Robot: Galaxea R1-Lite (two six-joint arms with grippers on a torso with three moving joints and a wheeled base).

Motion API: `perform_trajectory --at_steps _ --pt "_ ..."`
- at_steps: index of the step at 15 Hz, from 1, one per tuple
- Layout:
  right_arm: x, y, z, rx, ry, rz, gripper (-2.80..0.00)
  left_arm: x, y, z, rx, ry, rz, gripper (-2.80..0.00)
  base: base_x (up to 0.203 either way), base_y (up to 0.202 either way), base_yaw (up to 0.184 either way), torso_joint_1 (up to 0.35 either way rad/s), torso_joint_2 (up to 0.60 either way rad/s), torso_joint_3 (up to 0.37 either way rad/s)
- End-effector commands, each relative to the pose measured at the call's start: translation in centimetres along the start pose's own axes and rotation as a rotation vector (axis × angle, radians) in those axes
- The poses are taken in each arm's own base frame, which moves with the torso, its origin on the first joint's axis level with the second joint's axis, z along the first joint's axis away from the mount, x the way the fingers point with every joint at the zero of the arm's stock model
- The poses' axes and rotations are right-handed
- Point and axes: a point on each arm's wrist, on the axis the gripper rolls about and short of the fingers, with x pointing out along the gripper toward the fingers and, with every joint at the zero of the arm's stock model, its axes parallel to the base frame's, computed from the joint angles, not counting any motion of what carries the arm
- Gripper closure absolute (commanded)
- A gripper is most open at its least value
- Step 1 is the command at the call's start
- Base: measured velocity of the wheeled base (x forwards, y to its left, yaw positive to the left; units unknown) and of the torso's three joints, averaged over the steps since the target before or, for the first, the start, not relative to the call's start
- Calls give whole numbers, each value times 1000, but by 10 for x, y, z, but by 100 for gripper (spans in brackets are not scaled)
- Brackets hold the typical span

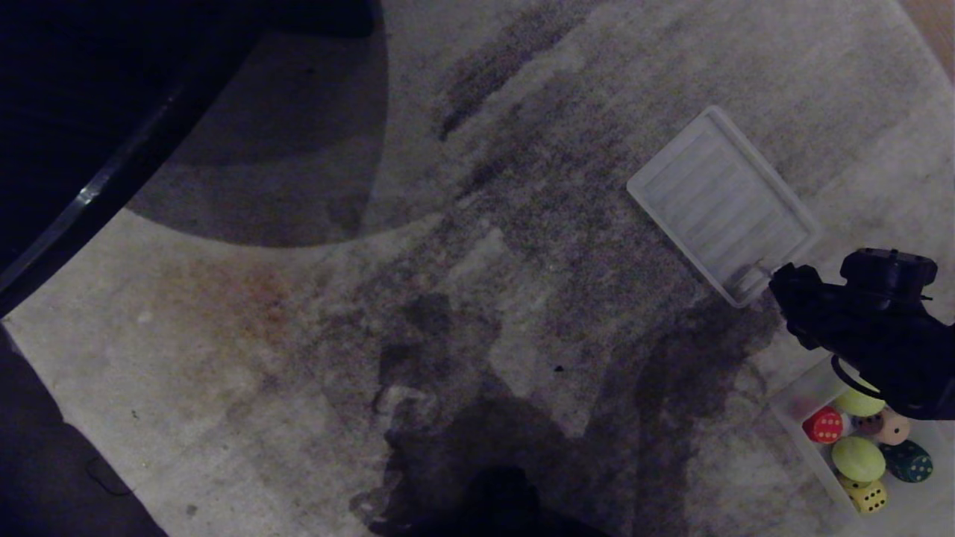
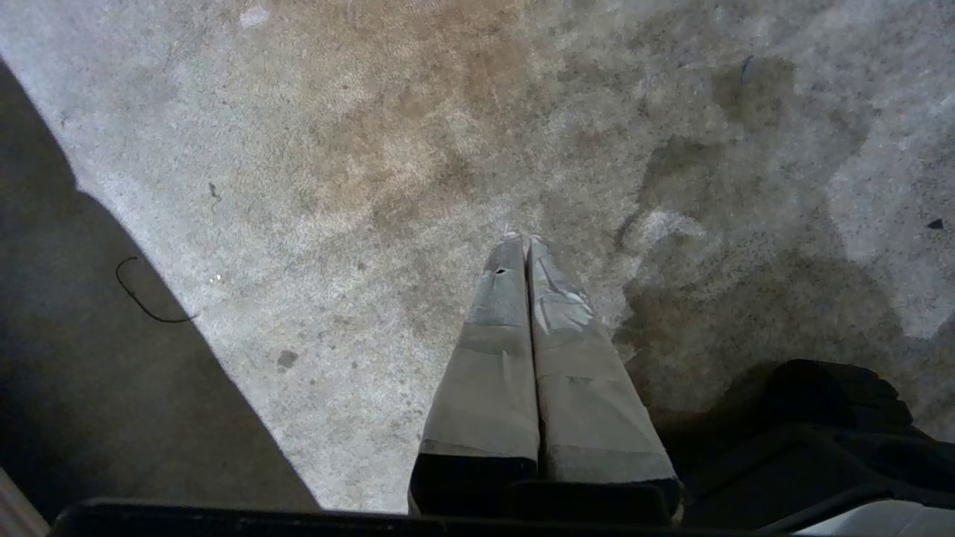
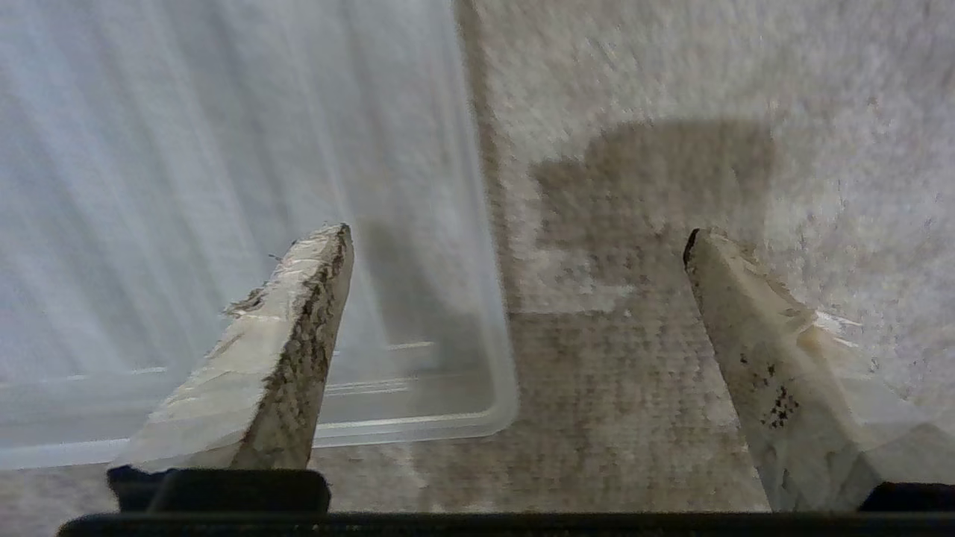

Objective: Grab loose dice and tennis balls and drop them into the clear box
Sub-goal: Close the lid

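Right gripper (image 3: 515, 298), taped fingers spread wide and empty, poised over the corner of the flat ribbed translucent lid (image 1: 720, 203); low-walled clear plastic box (image 1: 802, 440) beside it already holds red, yellow, green and tan dice (image 1: 824, 424) and fuzzy yellow-green tennis balls (image 1: 858, 458), evidently just deposited; left gripper (image 2: 524, 246) parked, fingers pressed together.

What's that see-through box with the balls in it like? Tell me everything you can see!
The clear box is a small bin of see-through plastic with low walls, sitting on the carpet at the head view's lower right. Its far end hides under the robot's right arm, and the picture's edge cuts it off. Inside lie two yellow-green tennis balls, a red die, a tan die, a dark green die and a yellow die, packed close together.
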Motion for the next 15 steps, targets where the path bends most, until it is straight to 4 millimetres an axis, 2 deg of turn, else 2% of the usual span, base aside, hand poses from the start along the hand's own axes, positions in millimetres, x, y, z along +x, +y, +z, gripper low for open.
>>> perform_trajectory --at_steps 1,5,6,15 --pt "5 -7 -5 3 27 -6 -280 0 0 0 -1 3 1 0 0 0 0 0 0 0" --pt "10 -13 -10 -2 55 -16 -280 0 0 0 -1 3 1 0 0 0 0 0 0 0" --pt "11 -15 -11 -2 46 -18 0 0 0 0 -1 3 1 0 0 0 0 0 0 0" --pt "9 -14 -9 -33 36 0 0 0 0 0 -1 3 1 0 0 0 0 0 0 0"
